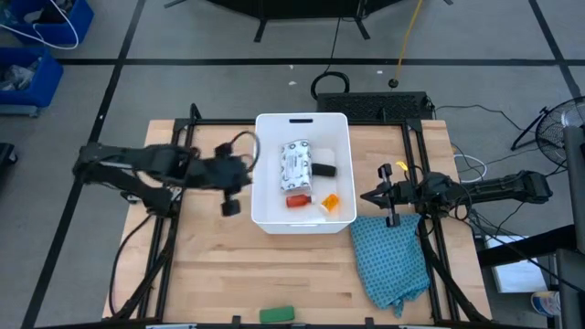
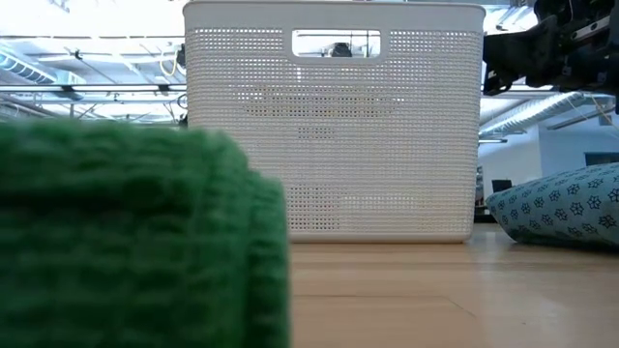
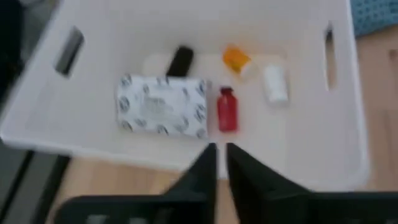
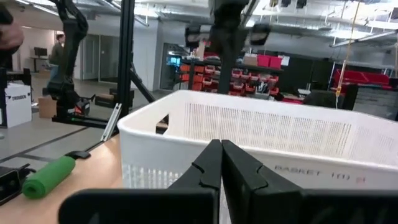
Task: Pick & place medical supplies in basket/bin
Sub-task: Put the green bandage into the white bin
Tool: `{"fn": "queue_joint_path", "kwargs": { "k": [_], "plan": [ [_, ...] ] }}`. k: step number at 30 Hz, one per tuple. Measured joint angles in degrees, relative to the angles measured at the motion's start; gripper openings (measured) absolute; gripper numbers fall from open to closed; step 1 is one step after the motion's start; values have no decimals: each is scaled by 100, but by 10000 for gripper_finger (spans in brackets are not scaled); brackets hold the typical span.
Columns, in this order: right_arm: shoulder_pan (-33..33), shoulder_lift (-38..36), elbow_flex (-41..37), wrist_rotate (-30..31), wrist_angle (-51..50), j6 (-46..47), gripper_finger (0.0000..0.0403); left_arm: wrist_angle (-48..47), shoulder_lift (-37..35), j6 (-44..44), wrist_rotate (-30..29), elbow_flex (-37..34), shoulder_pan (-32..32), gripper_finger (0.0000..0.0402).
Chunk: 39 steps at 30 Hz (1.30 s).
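Observation:
The white bin [image 1: 265, 219] stands mid-table. In it lie the white patterned packet [image 1: 295, 167], black block [image 1: 324, 169], red bottle [image 1: 297, 200] and orange vial [image 1: 331, 203]. The left wrist view shows them too, along with the white little bottle [image 3: 275, 84]. The green rolled-up cloth [image 1: 277, 313] lies alone at the table's near edge and fills the low view's foreground [image 2: 135, 232]. My left gripper [image 1: 254, 167] hovers shut at the bin's left rim [image 3: 186, 158], holding nothing. My right gripper [image 1: 363, 196] is shut and empty just right of the bin, facing its wall [image 4: 280, 134].
A teal patterned cloth [image 1: 391, 260] lies crumpled on the table right of the bin, under my right arm, and shows in the low view as well [image 2: 561, 208]. Bare wooden tabletop [image 1: 228, 274] stretches between the bin and the near edge. Dark frame rails run along both table sides.

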Motion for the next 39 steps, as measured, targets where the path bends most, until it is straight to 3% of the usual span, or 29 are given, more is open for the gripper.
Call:
{"fn": "queue_joint_path", "kwargs": {
  "k": [3, 6, 14, 19, 23, 27, 39],
  "plan": [
    [0, 0, 0, 0, 117, 20, 0, 59, -398, -410, -192, -548, -497, 15],
    [0, 0, 0, 0, 155, 35, 0, 893, -916, -466, -542, -1466, -1008, 11],
    [0, 0, 0, 0, 150, 161, 0, 5370, -2126, -232, -513, -4771, -1596, 3],
    [0, 0, 0, -1, 150, 148, 0, 8307, -2162, -7, -551, -6568, -1737, 2],
    [0, 0, 0, 0, 150, 142, 0, 9781, -1996, 97, -774, -7478, -1743, 2],
    [0, 0, 0, 0, 161, 2, 0, 10421, -1940, 467, -779, -7824, -1743, 1],
    [-2, 15, 0, 2, 152, -114, 0, 10271, -1935, 614, -562, -8176, -1737, 1]
  ]
}}
